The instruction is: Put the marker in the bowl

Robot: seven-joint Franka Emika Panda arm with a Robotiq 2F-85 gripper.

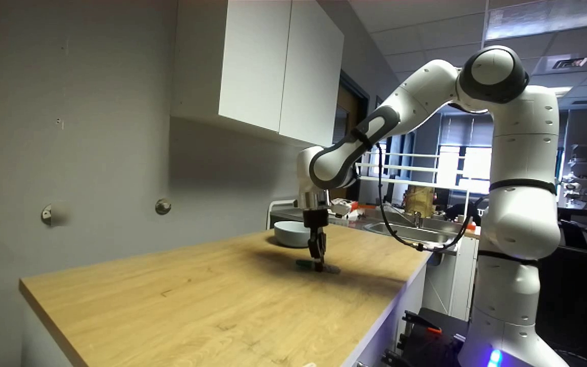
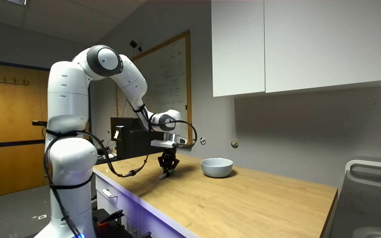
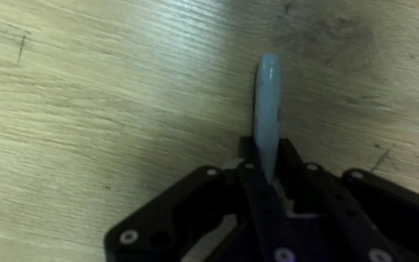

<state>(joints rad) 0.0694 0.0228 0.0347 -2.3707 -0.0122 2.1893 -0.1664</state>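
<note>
The marker (image 3: 267,105) lies crosswise in the hand (image 3: 266,148), which is drawn in to the marker's width and grips it low at the counter (image 1: 196,295); contact with the surface cannot be told. In an exterior view, its grey end projects on one side of the hand and its green end on the other. The bowl (image 2: 217,170) stands upright nearby, apart from the hand.

Looks like a lab, robot arm (image 1: 523,148) beside a counter (image 1: 186,300), metal sink (image 1: 421,234), wall cabinets (image 2: 329,43), whiteboard (image 2: 165,74) with handwriting
</note>
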